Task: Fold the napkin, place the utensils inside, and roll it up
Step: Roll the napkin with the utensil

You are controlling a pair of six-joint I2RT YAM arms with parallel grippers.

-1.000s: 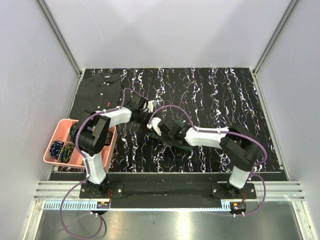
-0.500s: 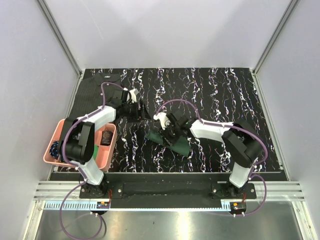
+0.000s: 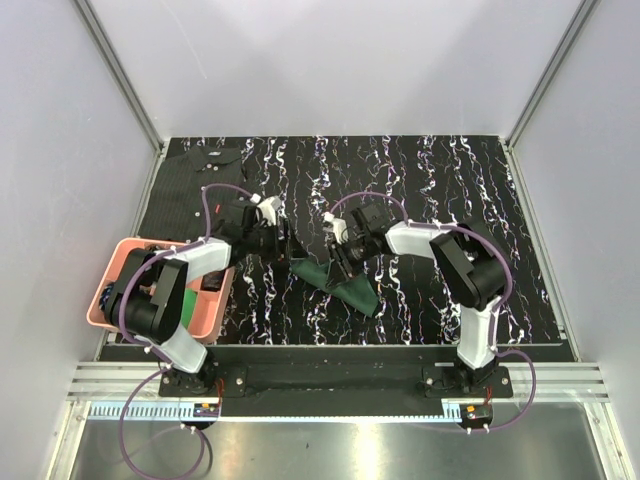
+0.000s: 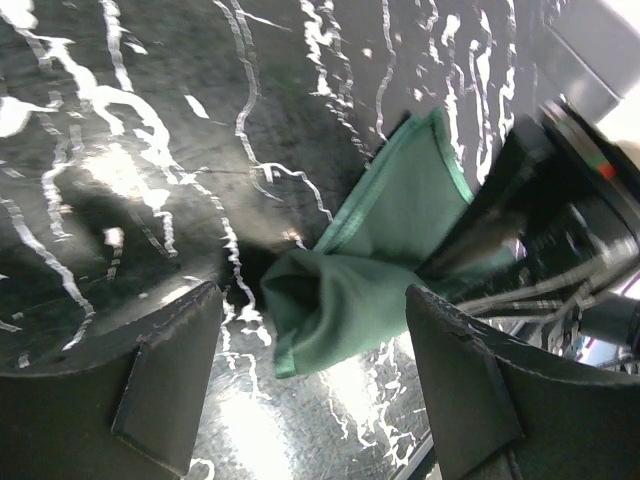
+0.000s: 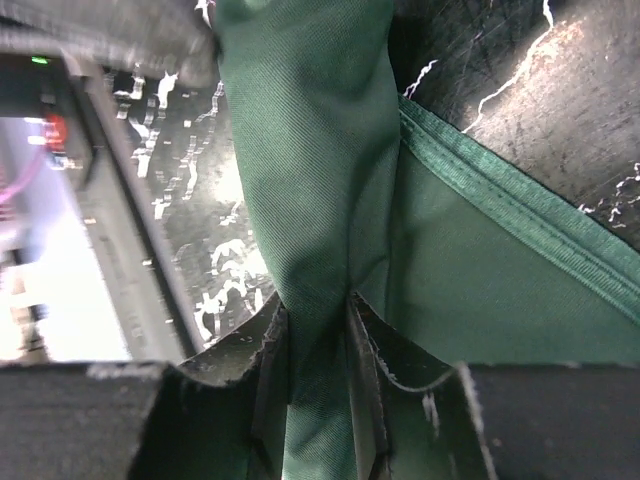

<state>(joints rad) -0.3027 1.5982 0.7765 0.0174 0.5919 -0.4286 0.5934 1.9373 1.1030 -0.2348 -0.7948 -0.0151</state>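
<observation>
Here, the dark green napkin (image 3: pixel 345 285) is lying crumpled near the middle of the table (image 3: pixel 450 190), whose black surface is showing white marble-like veins and a slight gloss. The right gripper (image 3: pixel 346 256) is pinching a raised, gathered fold of the cloth. In the right wrist view its fingers (image 5: pixel 262 352) are pressing together on that fold, and the napkin (image 5: pixel 320 150) is showing a fine weave and a stitched hem, with its outer edges running out of the picture. The left gripper (image 3: pixel 287 243) is hanging just beside the napkin's left end, its jaws spread wide and holding nothing. From its wrist camera the bunched napkin (image 4: pixel 370 250) is sitting beyond the two dark, flat fingers (image 4: pixel 165 375), and its far end is disappearing behind the right gripper. At the left edge the left arm is partly covering a pink plastic bin (image 3: pixel 120 255), so its contents are hard to make out, perhaps small dark items. A dark shirt (image 3: pixel 215 158) is lying at the far left corner, only partly showing.
</observation>
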